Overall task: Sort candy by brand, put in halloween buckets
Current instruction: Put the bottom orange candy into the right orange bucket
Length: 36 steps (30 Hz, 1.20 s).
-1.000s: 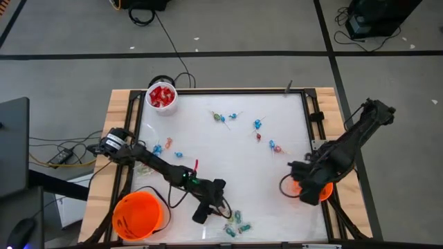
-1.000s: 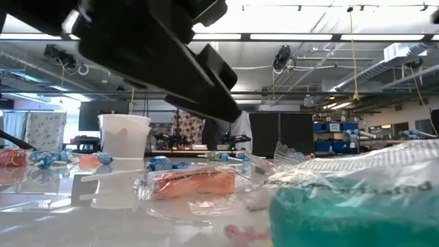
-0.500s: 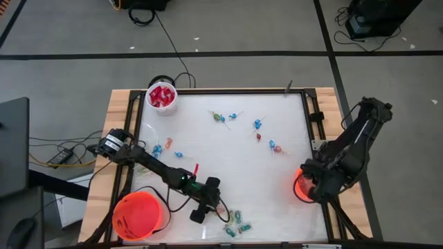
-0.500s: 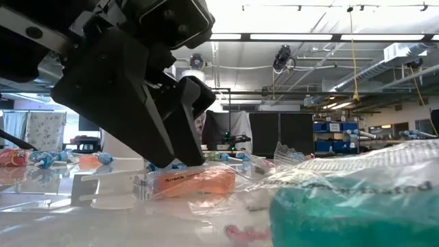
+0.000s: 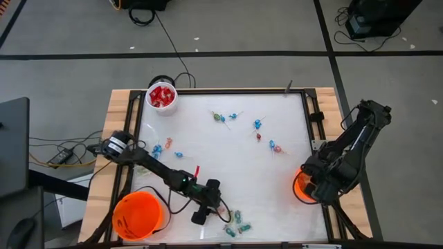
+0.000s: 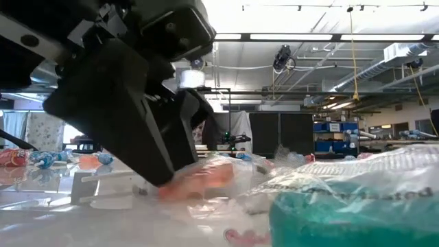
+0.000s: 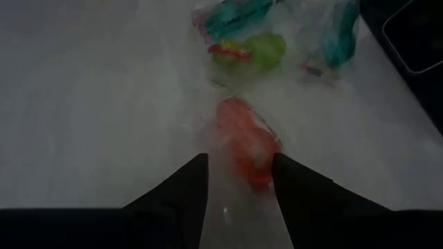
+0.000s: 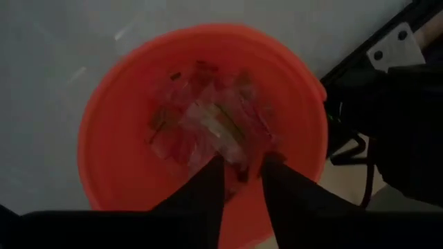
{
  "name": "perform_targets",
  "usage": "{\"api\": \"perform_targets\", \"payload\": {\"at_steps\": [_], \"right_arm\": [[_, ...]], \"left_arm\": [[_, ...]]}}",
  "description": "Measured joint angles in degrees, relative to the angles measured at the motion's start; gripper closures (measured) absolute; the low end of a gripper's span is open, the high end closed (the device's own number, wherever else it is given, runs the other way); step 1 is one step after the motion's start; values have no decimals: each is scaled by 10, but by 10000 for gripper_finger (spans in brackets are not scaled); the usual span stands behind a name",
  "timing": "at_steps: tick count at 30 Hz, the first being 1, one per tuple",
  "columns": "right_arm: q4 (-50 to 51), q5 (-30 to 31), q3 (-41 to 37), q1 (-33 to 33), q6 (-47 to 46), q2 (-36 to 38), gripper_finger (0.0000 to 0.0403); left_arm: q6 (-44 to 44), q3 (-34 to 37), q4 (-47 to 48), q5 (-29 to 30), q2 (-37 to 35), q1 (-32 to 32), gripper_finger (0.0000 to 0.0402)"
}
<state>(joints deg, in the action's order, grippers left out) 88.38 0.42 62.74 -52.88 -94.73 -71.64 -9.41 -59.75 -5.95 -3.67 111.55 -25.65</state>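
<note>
Your left gripper (image 7: 239,181) is down at the near edge of the white surface (image 5: 228,155), beside the left orange bucket (image 5: 138,214). Its fingers (image 7: 183,187) are spread, and an orange wrapped piece (image 7: 246,142) lies on the surface just ahead of them, its near end reaching into the gap toward the one fingertip. You cannot tell from the wrist view whether a fingertip touches the wrapper; nothing is pinched. Beyond that piece sits a small cluster of green and teal wrapped candy (image 7: 277,38), well clear of the fingers. In the low view the same gripper (image 6: 158,158) fills the left of the picture, with the orange piece (image 6: 206,180) at its tip.

Your right gripper (image 8: 241,176) hangs directly over the right orange bucket (image 8: 118,138) at the right edge of the surface. Its fingers (image 8: 208,190) stand slightly apart with nothing between them. Clear-wrapped reddish candy (image 8: 208,128) lies on the bucket's bottom, below and ahead of the fingertips.

Elsewhere, the white pail (image 5: 161,97) at the far left corner holds red packets. Loose lollipops (image 5: 257,125) are scattered across the far middle of the surface, and a few blue wrapped ones (image 5: 160,148) lie near the left edge.
</note>
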Motion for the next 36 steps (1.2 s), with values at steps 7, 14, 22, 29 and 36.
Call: {"api": "perform_targets", "payload": {"at_steps": [7,14,22,29,36], "right_arm": [[-10,44,0,0,-3,0,291],[-83,180,0,0,2,-4,292],[-337,341,-27,23,175,-52,292],[-508,438,-50,69,231,-124,291],[-618,445,-53,106,292,-173,291]], "left_arm": [[26,-2,-43,-8,28,2,240],[79,-2,-63,50,31,9,377],[93,1,-172,221,34,35,380],[181,1,-311,248,33,37,385],[211,0,-354,248,33,37,378]]}}
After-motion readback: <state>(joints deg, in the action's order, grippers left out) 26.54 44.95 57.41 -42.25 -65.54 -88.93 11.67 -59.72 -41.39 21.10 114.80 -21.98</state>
